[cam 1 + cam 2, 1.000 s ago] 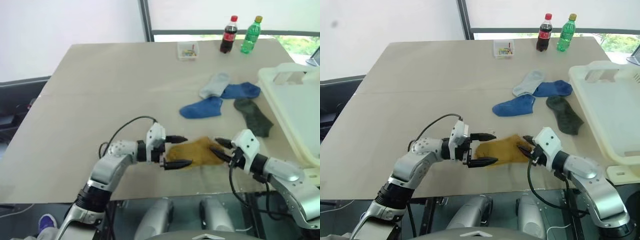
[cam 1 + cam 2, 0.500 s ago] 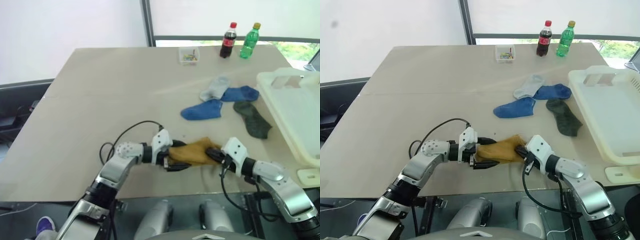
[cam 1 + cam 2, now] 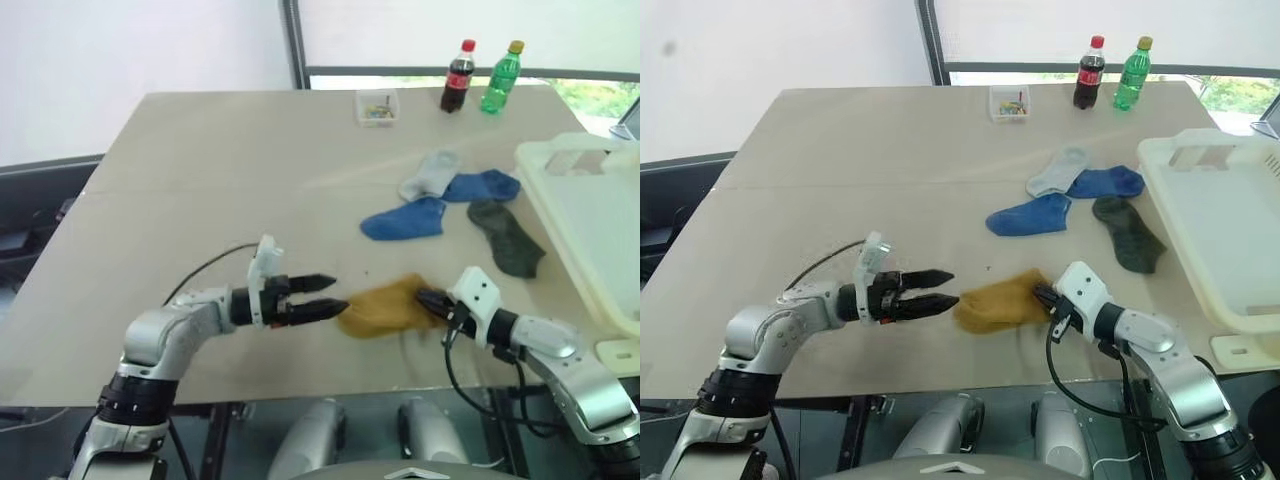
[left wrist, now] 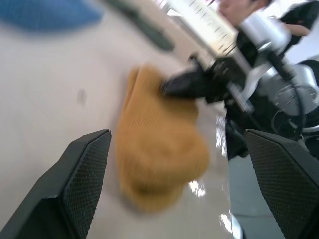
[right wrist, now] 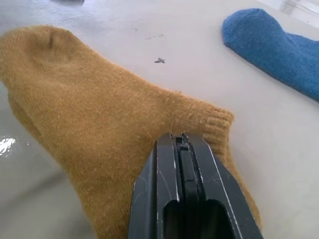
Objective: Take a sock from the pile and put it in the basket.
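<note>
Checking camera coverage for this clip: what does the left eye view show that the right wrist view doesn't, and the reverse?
Left eye alone: the basket, two bottles, the small clear box, the grey sock, the dark sock and the open left pincer beside the yellow sock. Right wrist alone: the right pincer seen up close, shut on the yellow sock's cuff. Both: the yellow sock, a blue sock and the table.

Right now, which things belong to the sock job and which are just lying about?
Job: yellow sock, pinched by the right claw; sock pile; basket.
Lying about: cola bottle, green bottle, small clear box.
</note>
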Controlling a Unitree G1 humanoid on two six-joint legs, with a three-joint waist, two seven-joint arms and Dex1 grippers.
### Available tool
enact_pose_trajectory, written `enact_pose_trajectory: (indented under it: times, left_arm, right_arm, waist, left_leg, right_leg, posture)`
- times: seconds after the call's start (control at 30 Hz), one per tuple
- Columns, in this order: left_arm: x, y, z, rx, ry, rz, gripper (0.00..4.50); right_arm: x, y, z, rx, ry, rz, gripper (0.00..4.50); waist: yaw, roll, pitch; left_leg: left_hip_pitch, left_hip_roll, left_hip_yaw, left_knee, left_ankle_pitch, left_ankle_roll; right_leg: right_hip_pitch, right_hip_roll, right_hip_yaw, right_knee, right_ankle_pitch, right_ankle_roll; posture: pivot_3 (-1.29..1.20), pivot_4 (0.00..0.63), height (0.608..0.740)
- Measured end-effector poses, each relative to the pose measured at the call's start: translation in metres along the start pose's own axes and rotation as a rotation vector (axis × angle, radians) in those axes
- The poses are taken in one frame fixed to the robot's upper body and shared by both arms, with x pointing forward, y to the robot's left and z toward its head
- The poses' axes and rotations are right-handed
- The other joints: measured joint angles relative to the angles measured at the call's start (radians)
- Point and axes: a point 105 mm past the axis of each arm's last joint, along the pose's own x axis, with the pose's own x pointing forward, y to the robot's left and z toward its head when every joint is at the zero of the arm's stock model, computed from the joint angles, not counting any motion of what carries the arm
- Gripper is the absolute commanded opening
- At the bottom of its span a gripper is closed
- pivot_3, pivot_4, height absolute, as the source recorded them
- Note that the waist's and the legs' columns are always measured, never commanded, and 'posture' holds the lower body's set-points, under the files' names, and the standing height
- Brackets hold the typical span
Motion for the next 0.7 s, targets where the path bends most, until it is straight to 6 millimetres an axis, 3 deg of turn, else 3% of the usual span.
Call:
enact_pose_trajectory:
  times: [0.13, 0.47, 0.7]
  left_arm:
    - [0.002, 0.004, -0.007, -0.044, 0.061, 0.085, 4.50]
    - [-0.003, -0.016, -0.015, -0.255, 0.216, 0.067, 4.50]
    - [0.023, -0.024, -0.011, -0.278, 0.243, -0.002, 4.50]
  right_arm:
    - [0.000, 0.000, 0.000, -0.006, 0.004, 0.001, 0.12]
    - [-0.001, 0.000, -0.001, -0.004, 0.006, 0.001, 0.12]
    - [0.000, -0.001, -0.001, -0.014, 0.007, -0.011, 0.12]
  waist:
    - [0.002, 0.000, 0.000]
    - [0.001, 0.000, 0.000]
    - [0.009, 0.000, 0.001]
  left_leg:
    - [0.000, 0.000, 0.000, 0.000, 0.000, 0.000]
    - [-0.001, 0.000, 0.000, 0.000, 0.000, 0.000]
    - [-0.002, 0.000, 0.001, 0.000, 0.000, -0.001]
  right_leg:
    - [0.000, 0.000, 0.000, 0.000, 0.000, 0.000]
    - [-0.001, 0.000, 0.000, 0.000, 0.000, 0.000]
    - [-0.002, 0.000, 0.001, 0.000, 0.000, 0.000]
  posture:
    - [0.00, 0.150, 0.740]
    - [0.00, 0.150, 0.740]
    - [0.00, 0.150, 0.740]
